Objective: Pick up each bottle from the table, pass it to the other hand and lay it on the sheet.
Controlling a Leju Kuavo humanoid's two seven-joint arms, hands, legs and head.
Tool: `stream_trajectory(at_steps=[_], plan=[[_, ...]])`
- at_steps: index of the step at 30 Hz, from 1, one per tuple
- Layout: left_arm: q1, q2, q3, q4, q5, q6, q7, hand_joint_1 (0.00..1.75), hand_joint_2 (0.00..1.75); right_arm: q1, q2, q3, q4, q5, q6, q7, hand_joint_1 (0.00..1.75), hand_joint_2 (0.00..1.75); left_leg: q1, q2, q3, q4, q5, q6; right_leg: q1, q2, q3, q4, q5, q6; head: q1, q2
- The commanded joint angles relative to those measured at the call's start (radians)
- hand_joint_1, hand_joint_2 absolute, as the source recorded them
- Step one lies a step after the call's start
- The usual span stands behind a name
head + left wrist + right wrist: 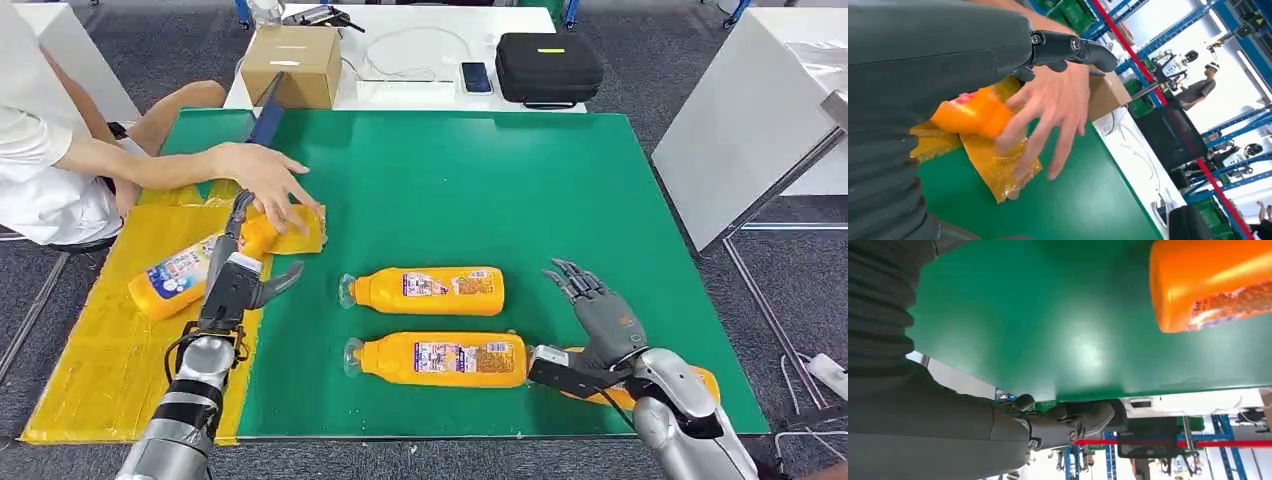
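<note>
Green matting covers the bench (560,190), with a yellow sheet (90,350) laid along the left side of the head view. One orange bottle (175,278) lies on the sheet at centre left, cap end toward the mat. The left hand (238,285) sits at that bottle's neck end with its thumb spread out to the side; its fingers do not grip the bottle. A person's hand (262,180) reaches in from the upper left and touches the same bottle and the sheet's corner.

Two more bottles lie on the mat at lower centre: the upper bottle (425,290) and the lower bottle (440,359), both flat, caps pointing left. A fourth bottle (700,382) lies at lower right, mostly hidden under the right arm. The right hand (600,310) hovers above the mat just right of these, fingers apart and holding nothing.

Handling estimate: the bottles appear to be stiff plastic with glossy labels, probably smooth and liable to roll when nudged. Grasp across the broad labelled body, near the middle, rather than the narrow neck.
</note>
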Motion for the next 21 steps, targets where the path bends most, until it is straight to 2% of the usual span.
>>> stream_trajectory(at_steps=[1,4,8,11,13,16,18,21], plan=[[-0.084,-0.001,-0.028,0.117,0.009,0.001,-0.003,0.00,1.75,-0.010,-0.063,0.032,0.039,-0.113,0.122,-0.110,0.00,1.75,0.001,-0.004,0.003,0.001,-0.001,-0.003,0.001,-0.001,0.004,0.000,-0.002,-0.002,0.000,0.000],[-0.096,-0.003,-0.028,0.137,0.012,0.005,-0.006,0.00,1.75,0.019,-0.074,0.039,-0.019,-0.158,0.150,-0.152,0.00,1.75,0.001,-0.004,0.003,0.001,-0.001,-0.003,0.000,-0.002,0.004,0.000,-0.002,-0.002,0.000,0.000],[-0.085,-0.006,-0.029,0.130,0.013,0.007,-0.006,0.00,1.75,0.022,-0.025,0.052,-0.038,-0.116,0.108,-0.134,0.00,1.75,0.001,-0.002,0.003,0.000,-0.001,-0.002,0.000,0.001,0.003,0.000,-0.001,-0.002,0.000,0.000],[-0.079,-0.011,-0.029,0.123,0.007,0.005,0.002,0.00,1.75,-0.014,0.032,0.071,0.001,-0.063,0.043,-0.114,0.00,1.75,0.002,-0.001,0.007,0.001,-0.004,-0.005,0.001,0.003,0.007,0.001,-0.003,-0.003,0.000,0.000],[-0.077,-0.014,-0.031,0.122,0.004,0.004,0.004,0.00,1.75,-0.051,0.074,0.079,0.020,-0.047,0.016,-0.103,0.00,1.75,0.002,0.001,0.003,0.000,-0.001,-0.003,0.001,0.003,0.003,-0.001,0.000,-0.002,0.000,0.000],[-0.077,-0.016,-0.034,0.118,0.001,0.005,0.006,0.00,1.75,-0.094,0.097,0.088,0.040,-0.033,-0.013,-0.088,0.00,1.75,0.002,0.003,0.006,0.001,-0.004,-0.005,0.002,0.006,0.005,0.001,-0.001,-0.003,0.000,0.000],[-0.078,-0.017,-0.035,0.116,0.003,0.001,0.008,0.00,1.75,-0.134,0.110,0.100,0.069,-0.027,-0.014,-0.078,0.00,1.75,0.001,0.002,0.002,0.000,-0.001,-0.002,0.001,0.003,0.002,0.000,0.000,-0.001,0.000,0.000],[-0.079,-0.017,-0.035,0.116,0.003,0.002,0.008,0.00,1.75,-0.139,0.111,0.101,0.073,-0.026,-0.014,-0.077,0.00,1.75,0.002,0.002,0.005,0.001,-0.002,-0.003,0.001,0.004,0.005,0.000,-0.001,-0.002,0.000,0.000]])
